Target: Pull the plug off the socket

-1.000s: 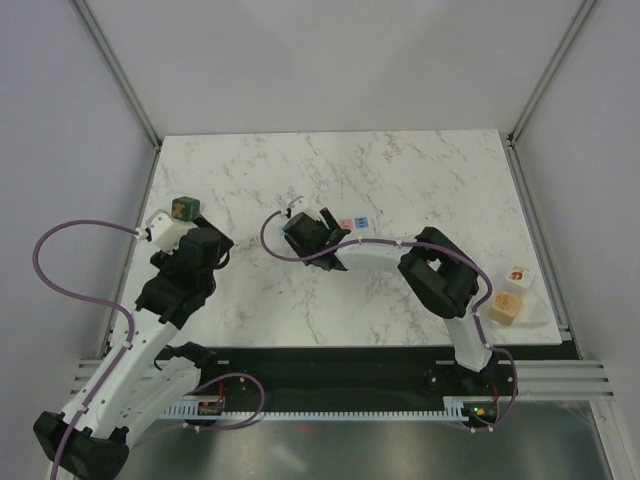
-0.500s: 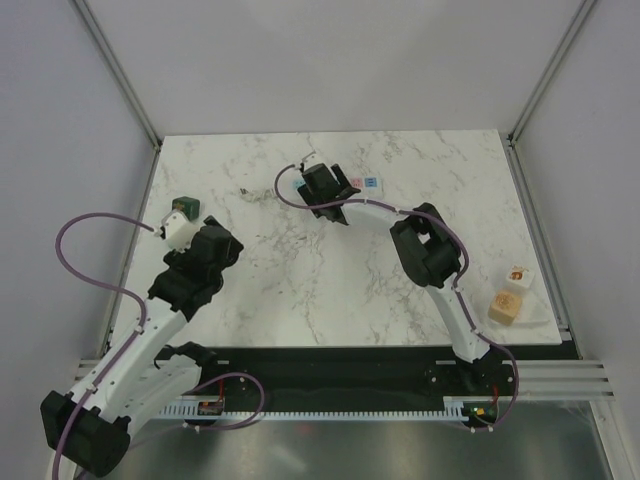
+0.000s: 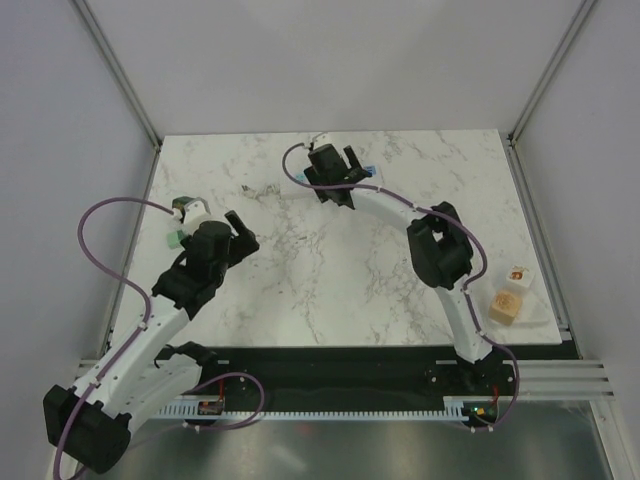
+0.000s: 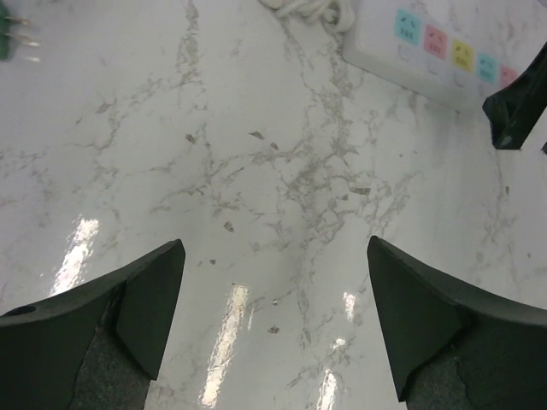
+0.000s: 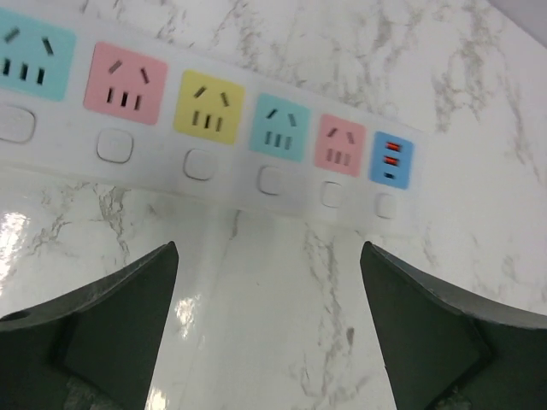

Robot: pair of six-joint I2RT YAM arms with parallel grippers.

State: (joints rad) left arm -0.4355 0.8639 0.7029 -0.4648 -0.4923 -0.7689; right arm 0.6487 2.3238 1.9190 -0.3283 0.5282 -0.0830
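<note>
One plug (image 4: 5,41) lies on the table (image 3: 330,290) at far left, cropped, prongs showing, well apart from the one socket (image 5: 205,128). Two grippers, left (image 4: 273,248) and right (image 5: 268,249), gape wide, empty. Six outlets show; the strip's left end is cut off.

Bright, even and cool-white throughout, lit from overhead. Only soft, faint shadows on the marble table (image 3: 330,290) in the top view. Streaks of glare low in both wrist views (strongest toward the lower left of the left one). Sharp on the power strip (image 5: 214,128). Dark and blurred on the near fingers (image 5: 85,333) in the bottom corners.
</note>
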